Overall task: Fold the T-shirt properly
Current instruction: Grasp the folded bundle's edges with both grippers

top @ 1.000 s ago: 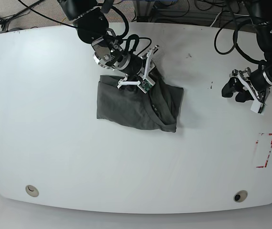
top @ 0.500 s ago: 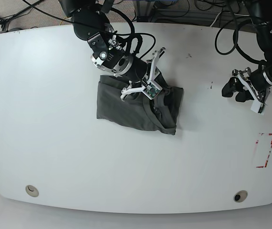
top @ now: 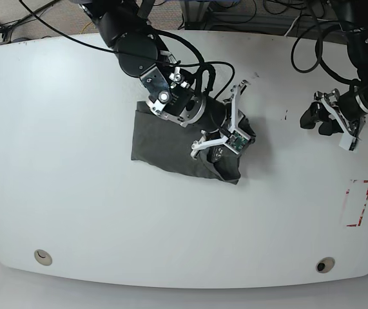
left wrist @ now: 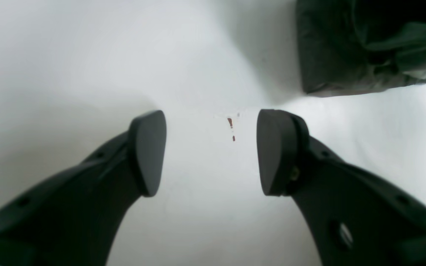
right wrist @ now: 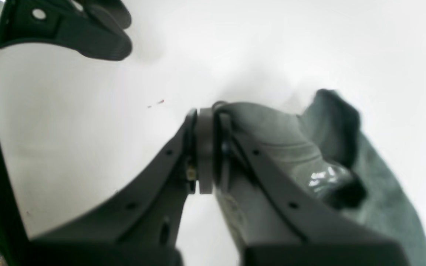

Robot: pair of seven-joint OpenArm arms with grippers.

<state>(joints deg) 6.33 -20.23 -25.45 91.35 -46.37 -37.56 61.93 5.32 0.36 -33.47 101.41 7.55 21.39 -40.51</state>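
The dark grey T-shirt [top: 164, 141] lies folded into a compact block on the white table, left of centre. My right gripper [top: 246, 132] is at its right edge. In the right wrist view the right gripper [right wrist: 205, 122] has its jaws pressed together with the T-shirt [right wrist: 272, 125] edge caught at the tips, and a fold [right wrist: 335, 111] stands up beside them. Far to the right, apart from the cloth, my left gripper [top: 319, 120] hangs over bare table. The left wrist view shows the left gripper [left wrist: 213, 151] open and holding nothing, with a T-shirt [left wrist: 346, 55] corner at the upper right.
A red tape outline [top: 358, 203] marks the table near its right edge. Two round holes [top: 42, 257] [top: 325, 264] sit near the front edge. Small red specks [left wrist: 230, 123] lie under the left gripper. Cables run along the back edge.
My right arm swept rightward across the shirt from its upper middle to its right edge, and its jaws closed there. The shirt's right side is more bunched. The left arm stayed put.
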